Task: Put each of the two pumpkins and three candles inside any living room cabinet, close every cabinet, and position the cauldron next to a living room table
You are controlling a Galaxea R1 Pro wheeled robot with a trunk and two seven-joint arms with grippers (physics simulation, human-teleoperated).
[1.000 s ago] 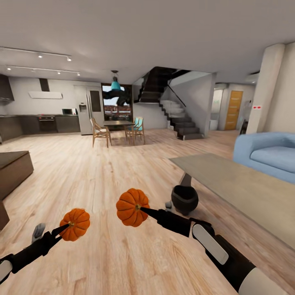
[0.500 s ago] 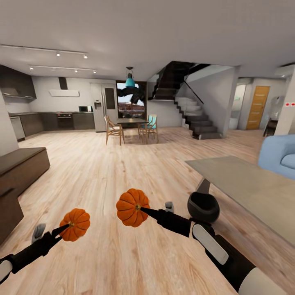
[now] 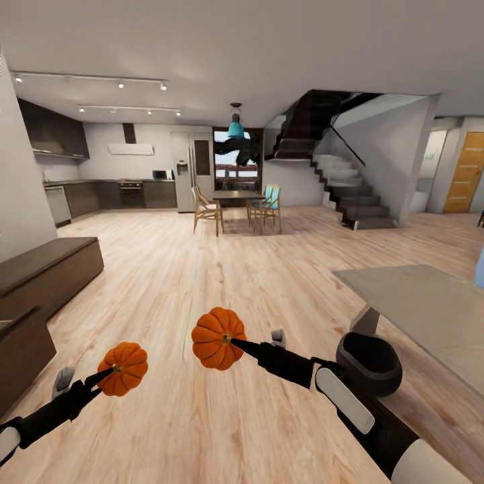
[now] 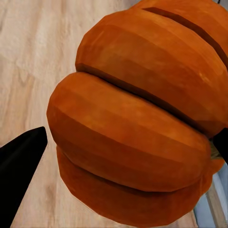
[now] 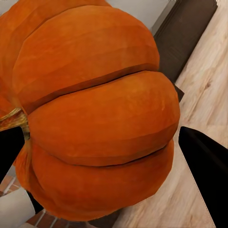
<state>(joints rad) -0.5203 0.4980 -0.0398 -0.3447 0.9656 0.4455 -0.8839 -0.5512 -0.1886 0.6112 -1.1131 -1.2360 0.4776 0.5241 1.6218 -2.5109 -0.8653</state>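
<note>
The view is swinging toward the cabinet (image 3: 50, 269); both grippers, left (image 3: 101, 376) and right (image 3: 236, 345), are pinching pumpkins (image 3: 122, 368) (image 3: 216, 339) for stowing.

Light wood floor (image 3: 175, 282) runs back to a dining table (image 3: 236, 196) with wooden chairs (image 3: 206, 210), a dark staircase (image 3: 346, 191), kitchen units (image 3: 128, 193) and an orange door (image 3: 465, 173).

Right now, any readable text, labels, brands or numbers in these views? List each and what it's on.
None readable.
Left pumpkin and right pumpkin: plain orange skin, no marks, also close up in both wrist views.
Cauldron: plain black.
Table and cabinet: bare surfaces.
Fridge and the other kitchen units: too far and too small to show any brand.
</note>
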